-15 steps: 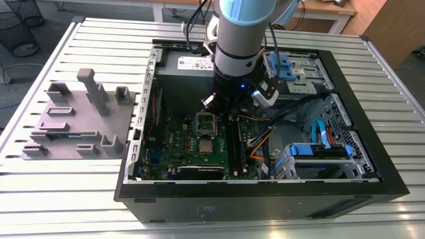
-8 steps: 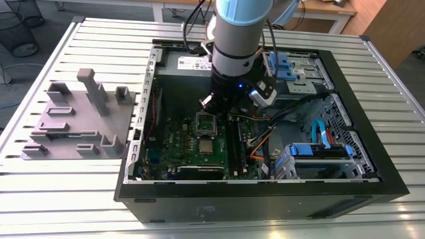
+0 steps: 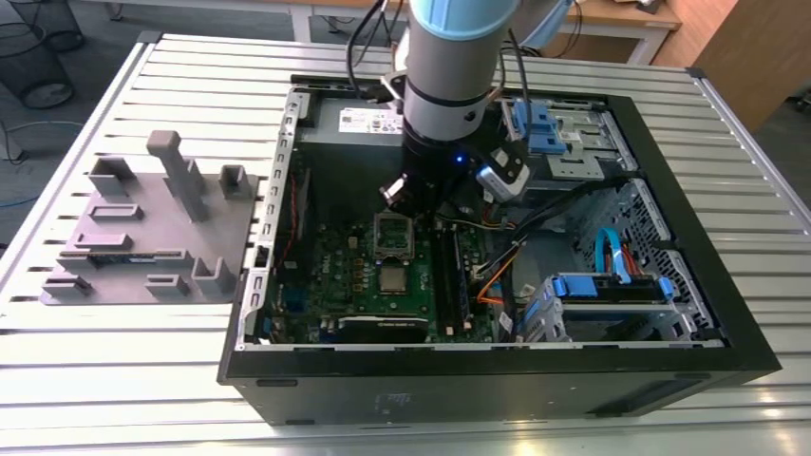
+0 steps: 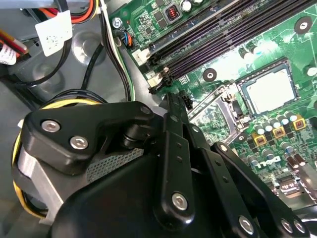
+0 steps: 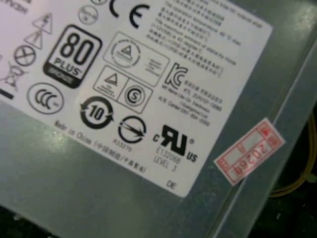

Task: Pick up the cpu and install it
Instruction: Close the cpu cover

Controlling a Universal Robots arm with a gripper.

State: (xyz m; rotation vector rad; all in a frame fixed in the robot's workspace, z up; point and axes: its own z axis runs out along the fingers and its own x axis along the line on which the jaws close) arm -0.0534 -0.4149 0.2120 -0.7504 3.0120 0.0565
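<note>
One tool low inside the open case, cpu apart from it.
The cpu lies flat in the square socket near the middle of the green board, untouched, with a metal frame between it and the tool tip. The tool is clenched, with nothing in it. The first wrist view faces a grey power supply with a white label and a red sticker. The case sits mid-desk. A grey fixture lies near the desk edge at the exterior view's left.
</note>
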